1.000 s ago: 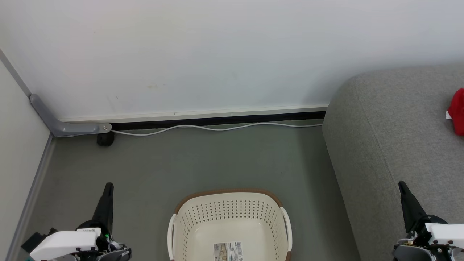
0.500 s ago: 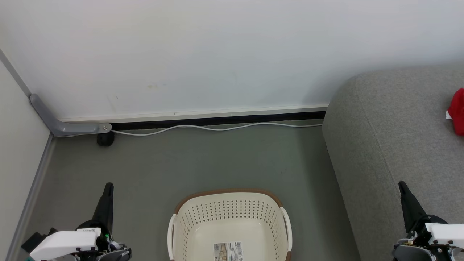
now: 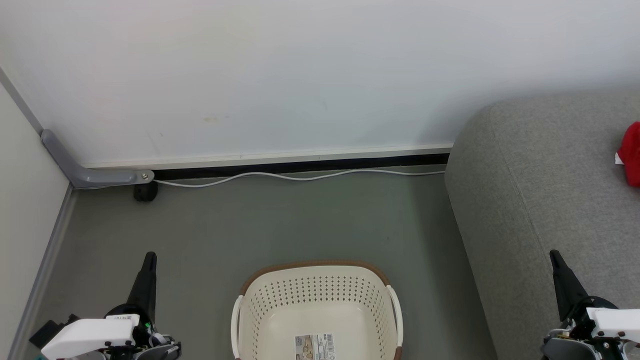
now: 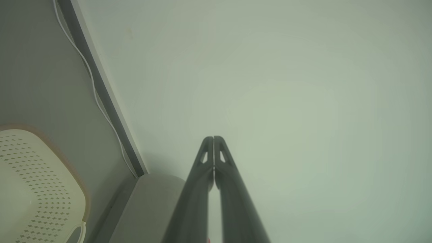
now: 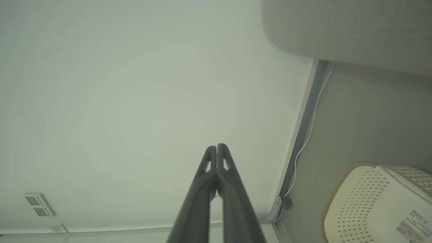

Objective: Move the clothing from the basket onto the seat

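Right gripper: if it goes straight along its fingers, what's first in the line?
Likely the white wall. In the right wrist view the right gripper, shut, aims at bare wall, with the seat off to the side. Depth is unclear.

I see the floor (image 3: pixel 300 220) carrying the basket (image 3: pixel 315 287) at its near edge, sofa (image 3: pixel 540 190) at right, cable (image 3: pixel 300 177) along the far edge.

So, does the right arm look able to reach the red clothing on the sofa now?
Probably yes. The right claw is shut and empty, and only bare sofa lies between it and the red clothing, which is partly out of view.
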Motion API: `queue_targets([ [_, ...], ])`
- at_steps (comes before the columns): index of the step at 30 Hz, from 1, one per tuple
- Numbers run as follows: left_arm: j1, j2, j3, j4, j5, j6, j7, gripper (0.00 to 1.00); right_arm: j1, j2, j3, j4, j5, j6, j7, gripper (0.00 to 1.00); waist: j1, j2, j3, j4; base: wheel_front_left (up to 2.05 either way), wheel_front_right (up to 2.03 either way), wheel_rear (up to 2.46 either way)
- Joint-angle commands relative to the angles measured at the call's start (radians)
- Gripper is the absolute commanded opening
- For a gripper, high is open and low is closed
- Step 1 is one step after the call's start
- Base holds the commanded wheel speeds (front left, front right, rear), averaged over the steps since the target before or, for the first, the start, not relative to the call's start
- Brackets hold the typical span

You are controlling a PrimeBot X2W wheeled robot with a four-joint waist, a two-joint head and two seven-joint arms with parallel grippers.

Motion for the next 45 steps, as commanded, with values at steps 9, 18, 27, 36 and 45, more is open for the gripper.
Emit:
queue_targets([
  [9,-0.058,0.012,0.033,-0.029,-0.004,-0.008,0.006,0.00,-0.045,-0.010,0.017,-0.032,0.012,0.002,0.008,0.00,0.0000,0.0000,0.000,0.000,0.00,0.00,0.00],
  [18,-0.058,0.012,0.033,-0.029,-0.004,-0.008,0.006,0.00,-0.045,-0.010,0.017,-0.032,0.012,0.002,0.008,0.00,0.0000,0.0000,0.000,0.000,0.00,0.00,0.00],
  [27,-0.058,0.012,0.033,-0.029,-0.004,-0.008,0.006,0.00,-0.045,-0.010,0.017,-0.032,0.012,0.002,0.008,0.00,0.0000,0.0000,0.000,0.000,0.00,0.00,0.00],
  [36,-0.058,0.012,0.033,-0.029,-0.004,-0.008,0.006,0.00,-0.045,-0.010,0.017,-0.032,0.012,0.002,0.008,0.00,0.0000,0.0000,0.000,0.000,0.00,0.00,0.00],
  [45,-0.058,0.012,0.033,-0.029,-0.004,-0.008,0.006,0.00,-0.045,-0.010,0.017,-0.032,0.012,0.002,0.008,0.00,0.0000,0.0000,0.000,0.000,0.00,0.00,0.00],
])
